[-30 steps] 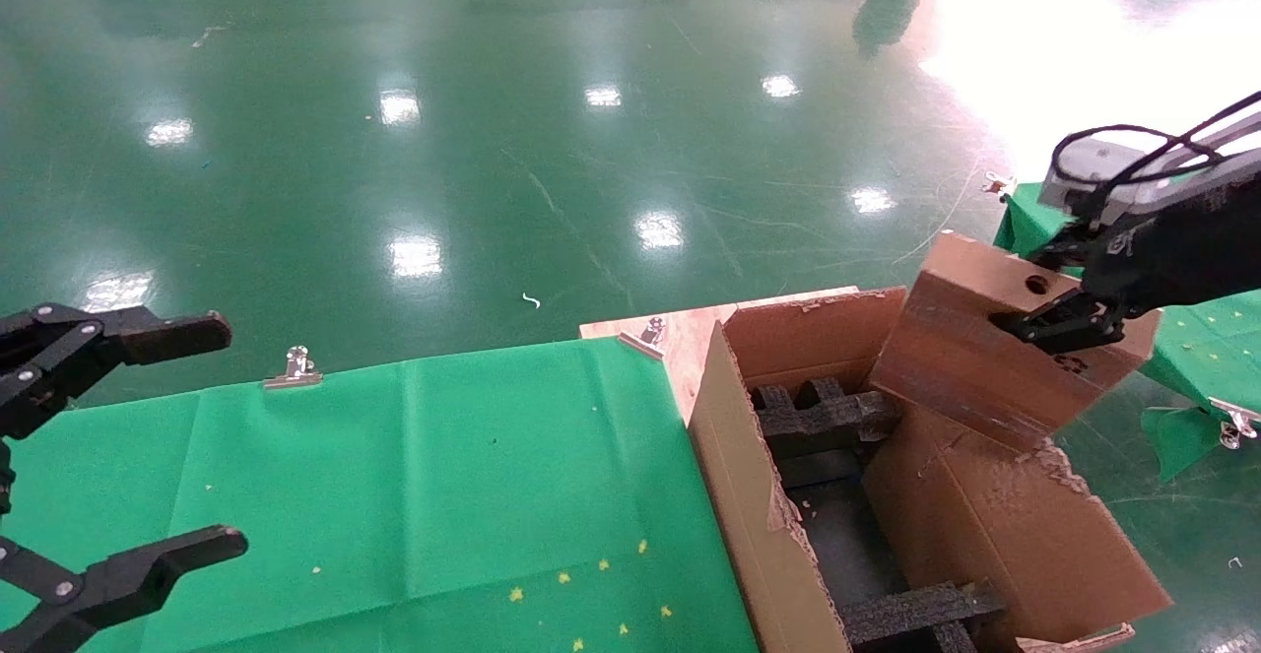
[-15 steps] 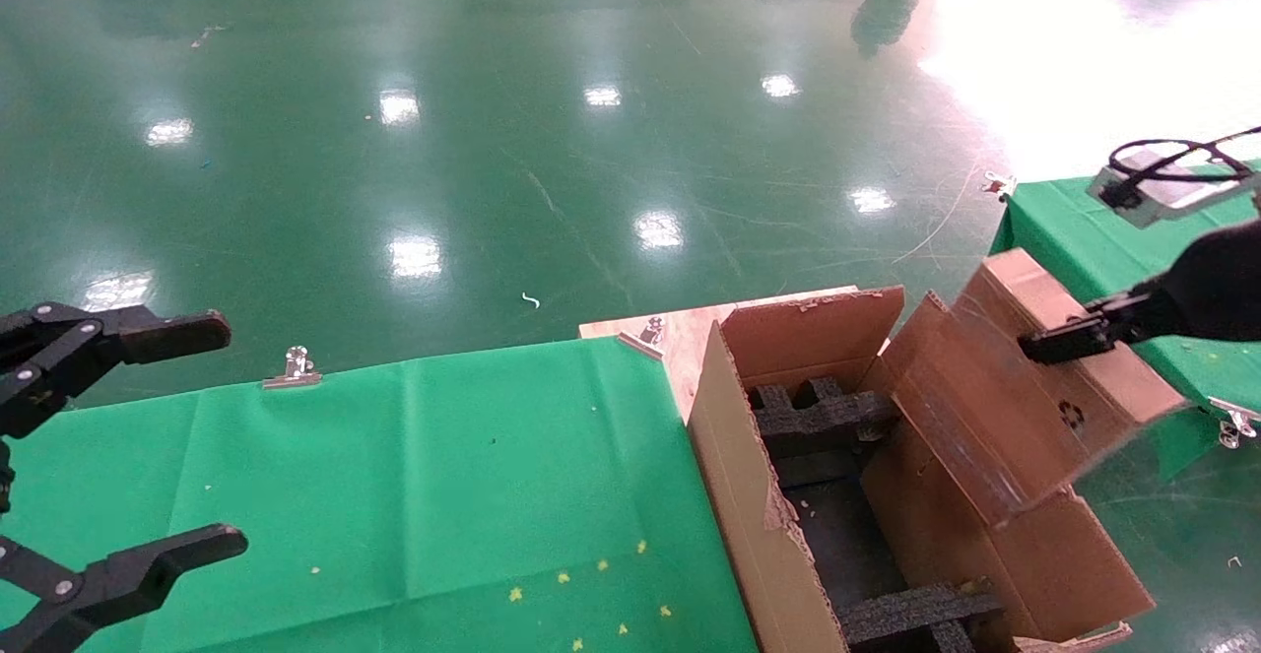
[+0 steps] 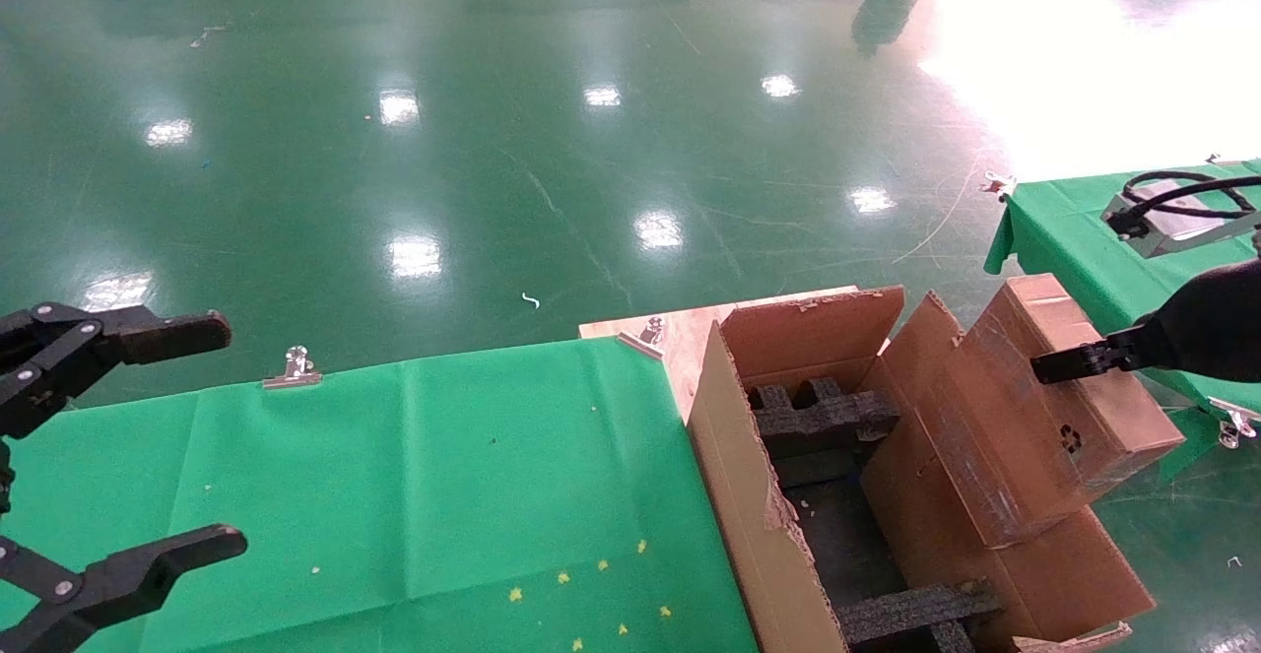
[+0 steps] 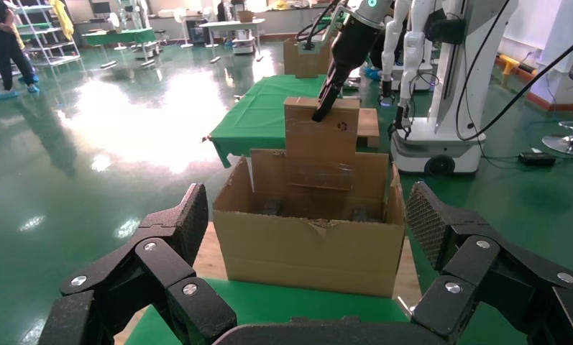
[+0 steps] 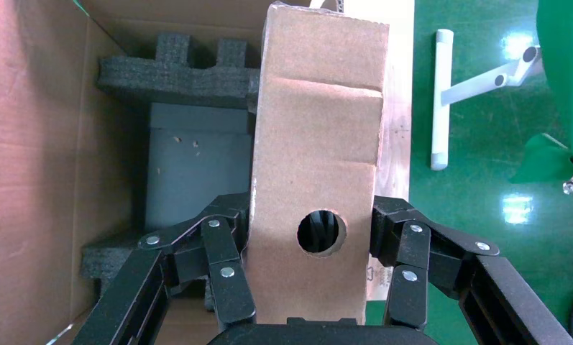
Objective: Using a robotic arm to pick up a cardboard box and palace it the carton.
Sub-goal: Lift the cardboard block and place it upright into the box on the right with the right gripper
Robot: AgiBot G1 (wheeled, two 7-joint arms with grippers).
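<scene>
Since the earlier frame, your cardboard box (image 3: 1044,407) sits lower against the carton (image 3: 778,535). Right gripper (image 5: 312,273) fingers pinch it; left gripper (image 3: 128,436) fingers stay spread.

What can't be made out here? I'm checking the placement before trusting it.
- Head view: the right hand is cut by the frame edge.
- Right wrist view: the cardboard box hides the carton floor beneath it.
- Left wrist view: the carton's front wall hides its interior.

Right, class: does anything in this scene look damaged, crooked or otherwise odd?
Yes. The carton has ragged, torn flap edges. The cardboard box, clamped by the right gripper, hangs tilted over the carton's right flap, not down between the black foam blocks. The left gripper idles open.
</scene>
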